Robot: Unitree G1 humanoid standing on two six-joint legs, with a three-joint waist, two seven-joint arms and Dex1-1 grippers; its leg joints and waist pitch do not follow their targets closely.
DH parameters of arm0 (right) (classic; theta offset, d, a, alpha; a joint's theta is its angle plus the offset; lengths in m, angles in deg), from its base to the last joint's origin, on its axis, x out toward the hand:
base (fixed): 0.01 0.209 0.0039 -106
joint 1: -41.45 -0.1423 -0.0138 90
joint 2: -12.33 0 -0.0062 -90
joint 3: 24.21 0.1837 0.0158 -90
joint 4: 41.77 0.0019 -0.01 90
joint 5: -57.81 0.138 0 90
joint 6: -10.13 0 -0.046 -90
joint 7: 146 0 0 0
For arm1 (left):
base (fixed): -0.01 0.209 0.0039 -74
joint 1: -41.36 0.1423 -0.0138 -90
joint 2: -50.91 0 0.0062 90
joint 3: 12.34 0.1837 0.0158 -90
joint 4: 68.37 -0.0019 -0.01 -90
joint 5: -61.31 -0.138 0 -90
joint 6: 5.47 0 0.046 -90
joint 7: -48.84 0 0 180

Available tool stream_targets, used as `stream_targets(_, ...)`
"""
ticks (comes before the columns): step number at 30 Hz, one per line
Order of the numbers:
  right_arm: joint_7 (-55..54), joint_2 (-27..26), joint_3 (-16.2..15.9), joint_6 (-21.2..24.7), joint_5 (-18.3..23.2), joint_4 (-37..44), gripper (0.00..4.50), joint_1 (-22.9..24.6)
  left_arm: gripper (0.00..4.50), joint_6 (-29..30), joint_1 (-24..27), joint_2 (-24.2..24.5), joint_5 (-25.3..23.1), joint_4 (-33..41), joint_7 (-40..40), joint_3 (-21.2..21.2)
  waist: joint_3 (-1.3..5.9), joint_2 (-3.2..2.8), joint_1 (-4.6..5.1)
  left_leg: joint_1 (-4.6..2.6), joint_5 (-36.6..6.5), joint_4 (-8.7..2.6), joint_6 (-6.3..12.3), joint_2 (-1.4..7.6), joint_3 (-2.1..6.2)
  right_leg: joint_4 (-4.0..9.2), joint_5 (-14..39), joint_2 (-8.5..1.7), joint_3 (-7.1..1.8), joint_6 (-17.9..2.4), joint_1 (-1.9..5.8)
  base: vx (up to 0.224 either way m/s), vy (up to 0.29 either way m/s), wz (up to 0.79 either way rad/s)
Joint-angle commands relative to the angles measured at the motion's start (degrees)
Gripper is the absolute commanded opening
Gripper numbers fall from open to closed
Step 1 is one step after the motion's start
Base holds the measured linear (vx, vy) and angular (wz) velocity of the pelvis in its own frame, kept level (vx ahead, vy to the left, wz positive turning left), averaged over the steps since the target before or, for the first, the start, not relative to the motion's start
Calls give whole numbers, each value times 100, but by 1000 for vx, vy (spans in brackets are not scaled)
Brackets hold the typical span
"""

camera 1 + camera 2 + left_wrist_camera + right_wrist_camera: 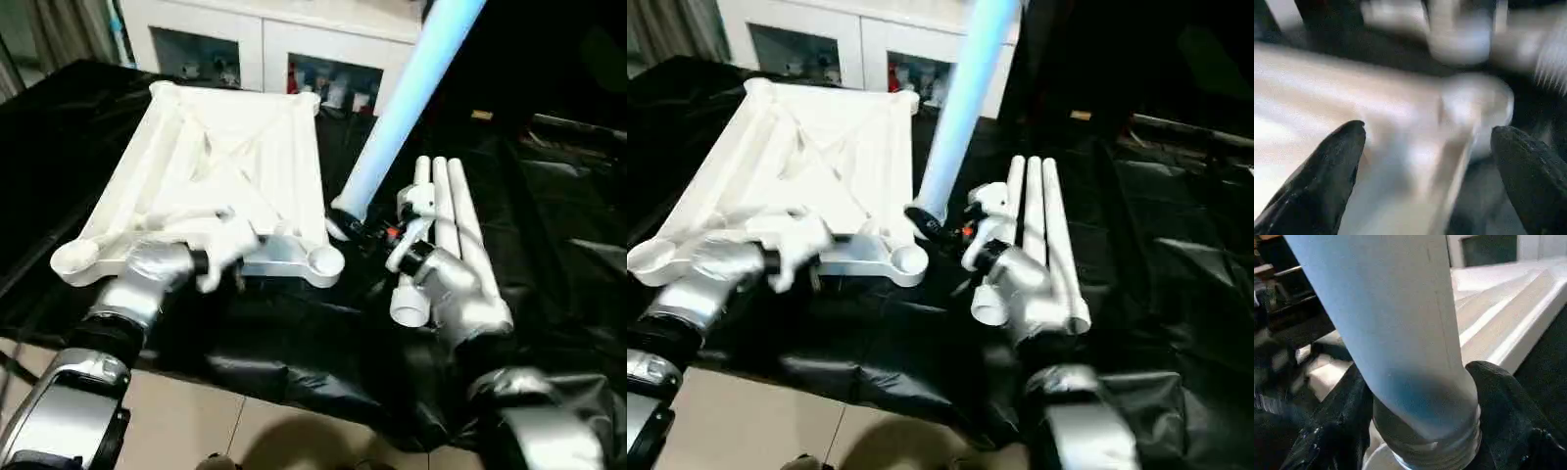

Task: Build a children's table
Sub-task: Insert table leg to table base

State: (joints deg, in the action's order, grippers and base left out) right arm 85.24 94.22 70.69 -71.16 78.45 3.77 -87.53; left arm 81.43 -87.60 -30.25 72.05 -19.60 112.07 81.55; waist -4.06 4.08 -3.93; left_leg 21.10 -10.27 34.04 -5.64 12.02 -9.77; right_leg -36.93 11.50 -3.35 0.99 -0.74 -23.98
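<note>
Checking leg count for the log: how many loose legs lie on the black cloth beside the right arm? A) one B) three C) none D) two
B: three white tube legs lie side by side there, while the right pincer holds a fourth leg raised.

Raised leg (411, 88), top end cropped

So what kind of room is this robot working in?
Probably an indoor room used as a workspace: a white cabinet with glass doors stands behind a black-draped work table, on a tiled floor.
</note>
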Motion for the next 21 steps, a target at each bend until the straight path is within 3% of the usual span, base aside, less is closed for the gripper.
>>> stream_targets(1,202,136,-51,372,152,311,264,-178,450,373,-182,-48,490,352,255,-234,469,-64,-34,-67,-555,-349,287,63,-64,319,-435,-322,-152,-1684,382,0,0,0)
stream_targets(4,526,352,-180,1006,211,443,263,-322,450,1048,-441,-192,1165,746,401,-557,461,-32,-75,-58,-500,-341,269,82,-84,313,-356,-318,-142,-1671,387,0,0,0)
stream_targets(5,526,352,-180,1006,211,443,263,-322,450,1048,-441,-192,1165,746,401,-557,453,-29,-113,-65,-517,-332,244,81,-92,315,-251,-318,-140,-1653,383,0,0,0)
stream_targets(7,1035,569,-572,1455,67,756,263,-312,450,1590,-815,-542,1315,907,190,-506,447,-1,-147,-65,-518,-316,235,79,-108,333,-125,-319,-148,-1567,380,0,0,0)
stream_targets(11,1162,611,-687,1790,128,982,263,-312,450,1932,-996,-722,1334,833,1,-492,439,21,-176,-45,-506,-322,217,84,-91,364,116,-348,-151,-1417,376,0,0,0)
stream_targets(12,1238,609,-802,2050,201,1225,263,-319,450,2521,-1202,-1003,1738,824,-164,-655,446,28,-171,-52,-468,-315,170,67,-100,348,77,-317,-149,-1404,395,0,0,0)
stream_targets(13,1248,612,-849,2172,225,1341,263,-323,450,2768,-1275,-1111,1948,873,-229,-733,452,2,-192,-60,-428,-302,158,62,-94,351,18,-326,-147,-1453,377,0,0,0)
stream_targets(14,1242,604,-862,2264,270,1422,263,-328,450,3016,-1303,-1169,2185,990,-187,-780,444,21,-190,-43,-439,-307,158,65,-89,354,9,-325,-148,-1485,381,0,0,0)
stream_targets(21,1439,691,-1006,2652,400,1784,263,-268,450,3561,-1314,-1260,2550,1360,72,-742,449,67,-160,-22,-344,-303,255,48,-73,363,-84,-323,-148,-1434,410,0,0,0)
